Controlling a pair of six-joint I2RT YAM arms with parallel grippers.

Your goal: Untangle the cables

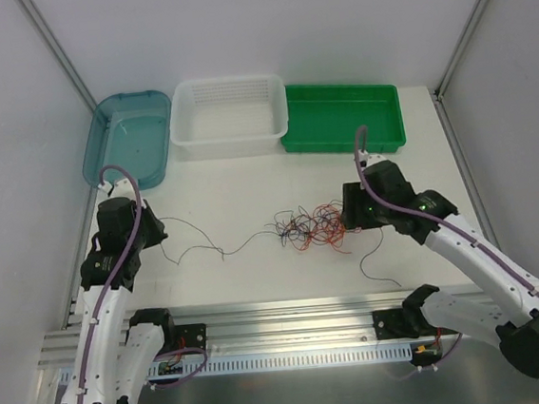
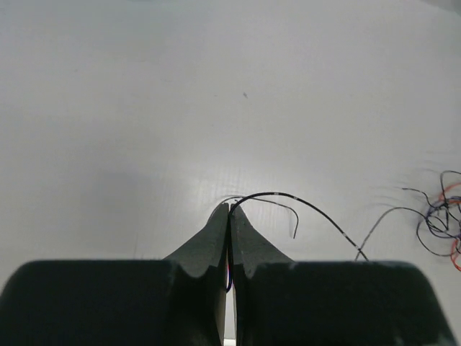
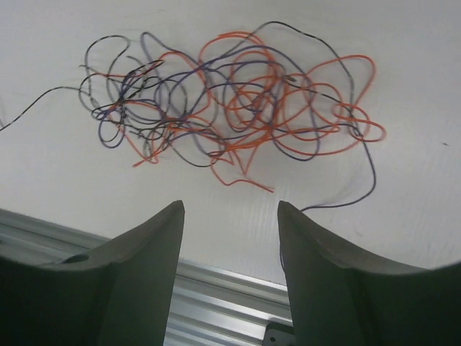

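The cables (image 1: 310,229) lie as a tangle of thin orange-red, black and dark grey loops on the white table between the arms. My left gripper (image 1: 161,233) is shut on a thin black wire (image 2: 310,207) that trails right across the table (image 1: 202,249) to the tangle, whose edge shows at the right of the left wrist view (image 2: 441,215). My right gripper (image 3: 230,209) is open and empty, hovering just to the near right of the tangle (image 3: 238,108). In the top view the right gripper (image 1: 350,215) sits at the tangle's right edge.
A teal bin (image 1: 128,139), a white basket (image 1: 230,115) and a green tray (image 1: 343,118) stand in a row at the back. An aluminium rail (image 1: 290,315) runs along the near table edge. A loose dark wire tail (image 1: 376,266) curls toward the rail.
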